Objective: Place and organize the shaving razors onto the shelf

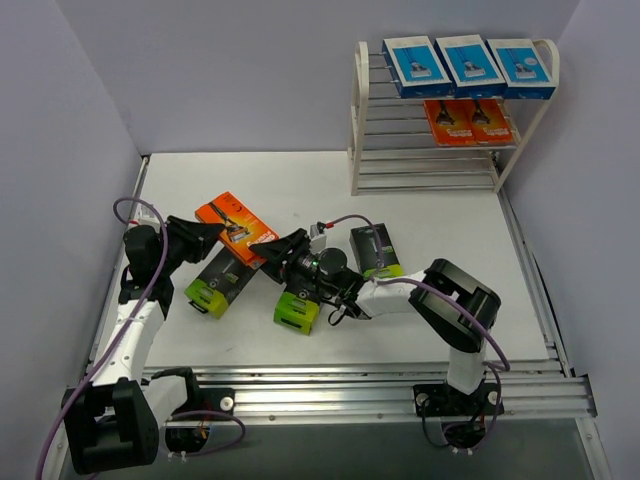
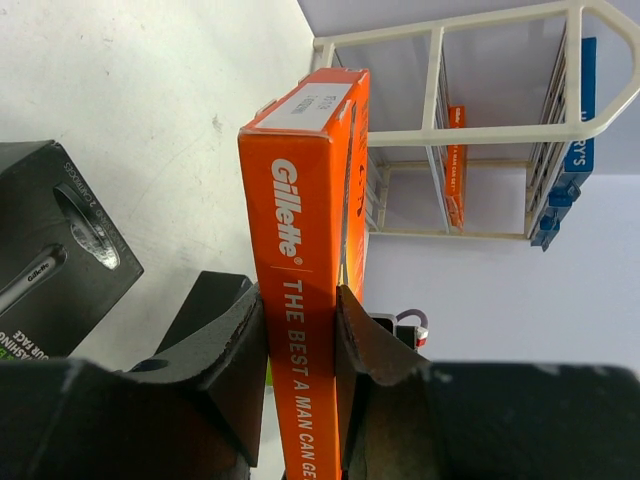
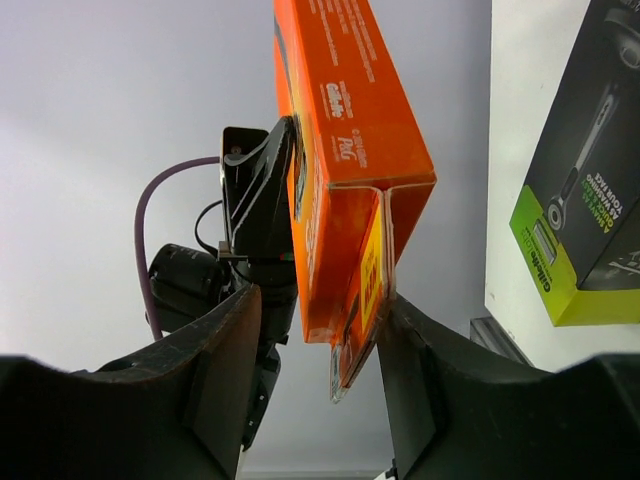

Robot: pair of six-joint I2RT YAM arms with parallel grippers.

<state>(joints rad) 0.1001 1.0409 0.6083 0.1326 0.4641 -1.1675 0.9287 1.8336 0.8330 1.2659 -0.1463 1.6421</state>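
My left gripper (image 1: pixel 205 238) (image 2: pixel 300 330) is shut on one end of an orange razor pack (image 1: pixel 236 228) (image 2: pixel 300 200), holding it face-up above the table. The pack's other end (image 3: pixel 350 130) sits between the jaws of my right gripper (image 1: pixel 280 250) (image 3: pixel 320 330), which stand open: one finger touches the hang tab and the other stands apart. Three black packs with lime ends (image 1: pixel 222 280) (image 1: pixel 298 308) (image 1: pixel 376 250) lie on the table. The shelf (image 1: pixel 360 110) (image 2: pixel 500 130) holds three blue packs (image 1: pixel 470 62) on its top tier and two orange packs (image 1: pixel 468 120) one tier lower.
The cream shelf stands at the back right against the wall. One black pack (image 3: pixel 580 200) lies close to the right of my right gripper, and another (image 2: pixel 50 250) lies just below the left one. Grey walls enclose the white table (image 1: pixel 250 180).
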